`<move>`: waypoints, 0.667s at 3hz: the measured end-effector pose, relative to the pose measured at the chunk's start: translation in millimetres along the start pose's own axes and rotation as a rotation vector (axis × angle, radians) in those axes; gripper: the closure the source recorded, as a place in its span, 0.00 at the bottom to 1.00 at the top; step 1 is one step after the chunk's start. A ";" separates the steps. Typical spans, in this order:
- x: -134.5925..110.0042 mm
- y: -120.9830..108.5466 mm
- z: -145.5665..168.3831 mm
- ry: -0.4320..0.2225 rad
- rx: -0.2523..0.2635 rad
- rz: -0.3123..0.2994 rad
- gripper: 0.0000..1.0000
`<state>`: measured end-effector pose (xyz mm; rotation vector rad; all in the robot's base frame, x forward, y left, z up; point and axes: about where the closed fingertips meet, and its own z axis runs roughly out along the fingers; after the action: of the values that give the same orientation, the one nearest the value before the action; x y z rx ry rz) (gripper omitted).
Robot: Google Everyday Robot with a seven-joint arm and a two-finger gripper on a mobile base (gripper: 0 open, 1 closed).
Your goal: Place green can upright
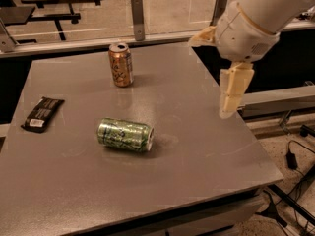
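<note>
Green can (125, 134): lying on side, centre-left of grey table (197, 151), silver end facing right. Gold-brown can (121, 64): upright near far edge. Black packet (42, 113): near left edge. Gripper (227, 107): pointing down above table's right edge, well apart from green can; wide open. Arm (256, 18): reaching in from upper right.

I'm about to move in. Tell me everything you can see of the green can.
The green can is a shiny metal soda can with green and pale mottled print. One silver end shows, facing right and toward the camera. It lies on its side, left of the middle of the table, and touches nothing but the tabletop. The tool hangs to its right, over the table's right part, well clear of it.
</note>
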<state>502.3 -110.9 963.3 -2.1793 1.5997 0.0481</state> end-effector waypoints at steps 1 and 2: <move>-34.8 -3.2 17.4 -0.022 -0.028 -0.262 0.00; -65.8 0.4 32.6 -0.039 -0.053 -0.562 0.00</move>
<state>487.3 -39.9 951.9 -2.5695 0.9257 -0.0371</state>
